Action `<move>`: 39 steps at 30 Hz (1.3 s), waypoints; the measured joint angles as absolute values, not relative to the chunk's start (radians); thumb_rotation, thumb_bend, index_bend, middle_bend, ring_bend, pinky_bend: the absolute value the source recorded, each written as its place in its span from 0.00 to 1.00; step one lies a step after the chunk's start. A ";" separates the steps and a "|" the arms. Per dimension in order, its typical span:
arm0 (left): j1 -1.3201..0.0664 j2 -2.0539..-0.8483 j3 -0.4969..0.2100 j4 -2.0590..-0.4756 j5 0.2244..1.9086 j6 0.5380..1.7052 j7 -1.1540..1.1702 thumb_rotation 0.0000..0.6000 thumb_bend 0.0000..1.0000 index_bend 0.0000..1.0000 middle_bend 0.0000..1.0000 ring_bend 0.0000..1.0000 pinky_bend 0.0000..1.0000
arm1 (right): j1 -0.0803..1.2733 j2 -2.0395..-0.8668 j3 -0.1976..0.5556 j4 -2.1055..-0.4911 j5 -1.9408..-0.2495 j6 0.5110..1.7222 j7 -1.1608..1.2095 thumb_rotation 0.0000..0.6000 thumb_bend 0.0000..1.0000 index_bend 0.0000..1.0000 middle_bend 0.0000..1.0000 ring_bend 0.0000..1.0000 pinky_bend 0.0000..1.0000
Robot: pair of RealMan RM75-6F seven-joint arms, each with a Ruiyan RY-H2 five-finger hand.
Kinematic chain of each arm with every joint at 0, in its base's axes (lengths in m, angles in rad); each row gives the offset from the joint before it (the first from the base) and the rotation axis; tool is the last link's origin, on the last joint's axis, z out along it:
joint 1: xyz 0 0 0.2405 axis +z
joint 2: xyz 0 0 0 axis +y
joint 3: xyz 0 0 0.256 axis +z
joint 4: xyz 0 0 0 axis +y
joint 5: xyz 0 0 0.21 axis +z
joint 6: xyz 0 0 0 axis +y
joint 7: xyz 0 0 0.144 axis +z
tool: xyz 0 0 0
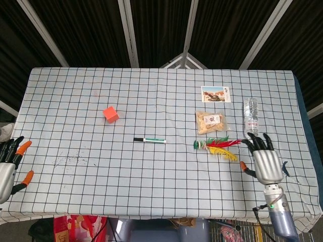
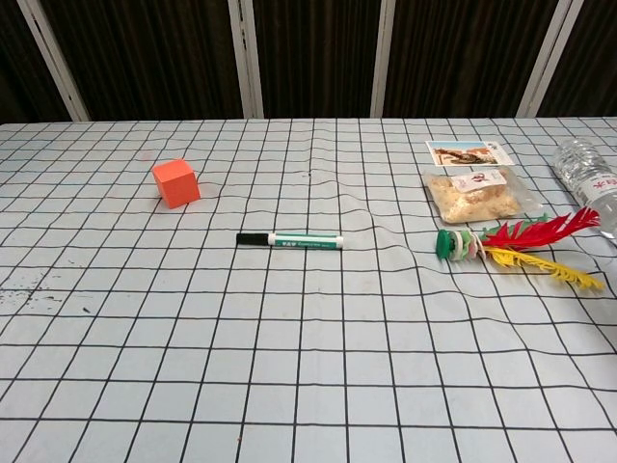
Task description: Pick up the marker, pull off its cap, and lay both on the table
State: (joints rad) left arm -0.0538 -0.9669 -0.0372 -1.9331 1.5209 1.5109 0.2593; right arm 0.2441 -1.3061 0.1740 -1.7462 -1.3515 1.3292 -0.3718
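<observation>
The marker (image 1: 150, 140) (image 2: 290, 240) lies flat near the middle of the checked tablecloth, its black cap pointing left and its white and green body to the right. My right hand (image 1: 265, 161) hovers over the table's right part, fingers spread and empty, well to the right of the marker. At the left edge of the head view my left hand (image 1: 9, 166) hangs beside the table, fingers apart, holding nothing. Neither hand shows in the chest view.
An orange cube (image 1: 111, 114) (image 2: 175, 182) sits left of the marker. To the right lie a feathered shuttlecock (image 1: 217, 146) (image 2: 516, 247), a snack bag (image 1: 210, 121) (image 2: 477, 194), a photo card (image 1: 216, 94) (image 2: 465, 152) and a lying water bottle (image 1: 251, 119) (image 2: 589, 181).
</observation>
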 measured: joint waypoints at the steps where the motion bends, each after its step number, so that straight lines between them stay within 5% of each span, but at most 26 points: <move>1: -0.054 -0.967 -0.037 -1.931 1.520 1.510 0.258 1.00 0.48 0.13 0.02 0.00 0.00 | 0.268 -1.333 0.180 -1.761 -1.335 1.308 -0.414 1.00 0.29 0.29 0.15 0.19 0.05; 19: -0.059 -0.972 -0.041 -1.870 1.478 1.495 0.257 1.00 0.48 0.13 0.02 0.00 0.00 | 0.677 -1.787 0.370 -1.632 -0.872 1.120 -0.820 1.00 0.29 0.34 0.15 0.19 0.05; 39: -0.068 -0.992 -0.051 -1.829 1.425 1.481 0.283 1.00 0.48 0.13 0.02 0.00 0.00 | 0.934 -1.966 0.478 -1.315 -0.604 1.044 -0.887 1.00 0.30 0.39 0.15 0.19 0.05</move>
State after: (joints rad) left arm -0.0682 -0.9916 -0.0514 -1.8290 1.4251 1.4809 0.2832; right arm 0.9345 -1.9660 0.4779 -1.3147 -0.6041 1.0439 -0.8868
